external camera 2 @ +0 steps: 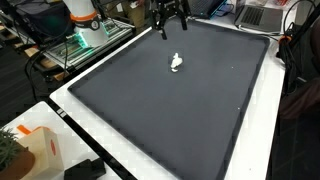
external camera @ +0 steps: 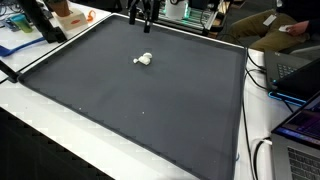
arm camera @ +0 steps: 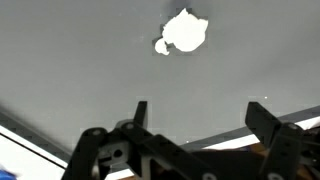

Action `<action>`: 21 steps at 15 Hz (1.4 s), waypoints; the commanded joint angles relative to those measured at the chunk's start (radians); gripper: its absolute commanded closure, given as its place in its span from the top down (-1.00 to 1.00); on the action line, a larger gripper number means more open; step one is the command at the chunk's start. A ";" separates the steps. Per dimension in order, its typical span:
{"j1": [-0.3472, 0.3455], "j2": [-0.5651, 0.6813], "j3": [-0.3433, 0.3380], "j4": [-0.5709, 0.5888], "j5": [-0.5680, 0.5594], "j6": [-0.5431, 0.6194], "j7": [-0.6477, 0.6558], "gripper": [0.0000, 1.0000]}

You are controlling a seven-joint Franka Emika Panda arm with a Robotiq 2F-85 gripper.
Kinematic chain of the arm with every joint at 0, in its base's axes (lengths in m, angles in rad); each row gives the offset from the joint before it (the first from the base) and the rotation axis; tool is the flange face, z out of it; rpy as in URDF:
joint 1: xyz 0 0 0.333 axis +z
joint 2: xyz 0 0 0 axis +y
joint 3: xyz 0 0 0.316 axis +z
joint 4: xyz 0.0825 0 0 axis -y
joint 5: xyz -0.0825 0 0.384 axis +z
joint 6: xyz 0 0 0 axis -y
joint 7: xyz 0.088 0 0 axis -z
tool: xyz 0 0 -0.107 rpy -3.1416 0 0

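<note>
a small white lump (external camera: 144, 59) lies alone on the dark mat (external camera: 150, 115) that covers the desk (external camera: 45, 125), a little above the middle of the frame in both exterior views. nothing stands near it, so it looks free to approach from any side. what it is, the pictures are too small to tell: a rounded body with a little knob at its left.

the fingers (external camera: 147, 20) hang at the top of the frame, over the mat's far edge and well apart from the lump. in the wrist view the fingers (arm camera: 140, 115) rise from the bottom, spread wide with only bare mat between them. they hold nothing and touch nothing. the lump sits in that view's upper centre, ahead of them rather than between them.
</note>
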 commanded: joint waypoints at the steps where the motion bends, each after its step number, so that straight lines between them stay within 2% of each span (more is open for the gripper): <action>1: 0.080 -0.008 -0.087 -0.008 0.145 0.029 -0.274 1.00; 4: 0.151 -0.036 -0.134 0.023 0.377 -0.066 -0.507 1.00; 5: 0.153 -0.059 -0.142 0.039 0.439 -0.118 -0.588 1.00; 8: 0.131 -0.103 -0.176 0.110 0.447 -0.308 -0.665 1.00; 11: 0.124 -0.111 -0.208 0.183 0.450 -0.434 -0.718 1.00; 12: 0.125 -0.104 -0.215 0.201 0.461 -0.449 -0.719 1.00; 13: 0.121 -0.107 -0.201 0.178 0.424 -0.405 -0.682 1.00; 21: 0.133 -0.079 -0.213 0.238 0.462 -0.454 -0.724 1.00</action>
